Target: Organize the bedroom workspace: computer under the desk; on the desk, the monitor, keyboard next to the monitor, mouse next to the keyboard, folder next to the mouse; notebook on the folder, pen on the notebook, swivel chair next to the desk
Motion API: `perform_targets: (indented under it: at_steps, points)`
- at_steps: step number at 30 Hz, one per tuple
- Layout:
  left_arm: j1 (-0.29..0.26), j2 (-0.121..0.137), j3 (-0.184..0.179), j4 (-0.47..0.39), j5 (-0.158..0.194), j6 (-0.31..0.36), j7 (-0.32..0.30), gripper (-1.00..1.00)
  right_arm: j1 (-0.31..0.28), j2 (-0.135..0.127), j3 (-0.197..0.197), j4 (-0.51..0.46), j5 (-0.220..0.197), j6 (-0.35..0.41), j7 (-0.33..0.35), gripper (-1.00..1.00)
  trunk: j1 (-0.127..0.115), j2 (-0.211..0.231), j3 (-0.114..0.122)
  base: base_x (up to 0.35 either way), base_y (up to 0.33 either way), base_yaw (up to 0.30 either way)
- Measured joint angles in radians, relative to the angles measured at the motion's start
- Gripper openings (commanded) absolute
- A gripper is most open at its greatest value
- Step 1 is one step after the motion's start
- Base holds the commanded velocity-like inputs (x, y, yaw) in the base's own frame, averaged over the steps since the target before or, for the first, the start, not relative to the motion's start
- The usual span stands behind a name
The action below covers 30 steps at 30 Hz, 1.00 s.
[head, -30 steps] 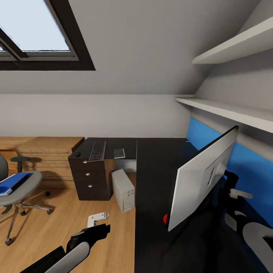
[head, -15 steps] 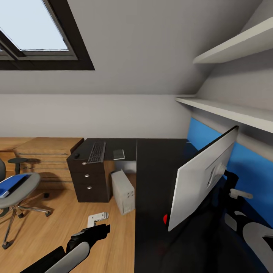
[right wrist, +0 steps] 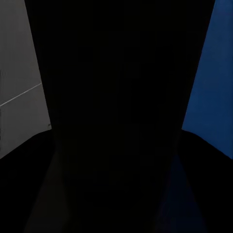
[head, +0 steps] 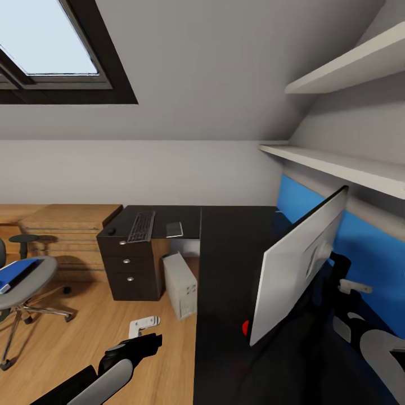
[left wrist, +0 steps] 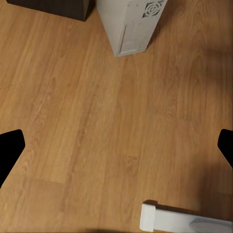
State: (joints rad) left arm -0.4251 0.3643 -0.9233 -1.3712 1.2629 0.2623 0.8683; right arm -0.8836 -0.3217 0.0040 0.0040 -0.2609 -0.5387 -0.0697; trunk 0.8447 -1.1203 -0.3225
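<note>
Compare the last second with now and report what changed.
The whole head view has slid left, so the camera moved, not the furniture. The monitor has tilted slightly on the desk. Nothing was grasped or released. The keyboard, computer, folder on the chair and the left gripper keep their arrangement.

Attic home-office bedroom, sloped ceiling with skylight [head: 50, 42] above black L-shaped desk [head: 225, 270], wall shelves [head: 337, 163] over desk, swivel chair [head: 22, 281] left of desk, wood-plank floor [head: 73, 332] beneath desk.
</note>
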Motion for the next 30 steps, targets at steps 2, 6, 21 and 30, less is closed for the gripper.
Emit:
perform_targets:
  at_steps: [2, 6, 21, 30]
  points:
    - [0.000, 0.000, 0.000, 0.001, 0.000, 0.000, 0.000, 1.00, 0.000, 0.000, 0.002, 0.000, -0.002, 0.000, 0.004, -1.00, 0.000, 0.000, 0.000, 0.000, -0.034, 0.000]
    - [0.000, 0.000, 0.001, 0.001, 0.000, 0.000, 0.000, 1.00, 0.000, 0.000, 0.002, 0.000, -0.002, -0.001, 0.006, -1.00, 0.000, 0.000, 0.000, 0.000, -0.011, 0.000]
    - [0.000, 0.000, 0.002, 0.001, 0.000, 0.001, 0.000, 1.00, 0.000, 0.000, 0.002, 0.000, 0.000, 0.000, 0.003, -1.00, 0.000, 0.000, 0.000, 0.082, -0.001, 0.000]
    - [0.000, 0.000, 0.002, 0.001, 0.000, 0.002, 0.000, 1.00, 0.001, -0.001, 0.033, 0.003, -0.033, -0.005, -0.022, 1.00, 0.000, 0.000, 0.000, 0.001, 0.000, 0.000]
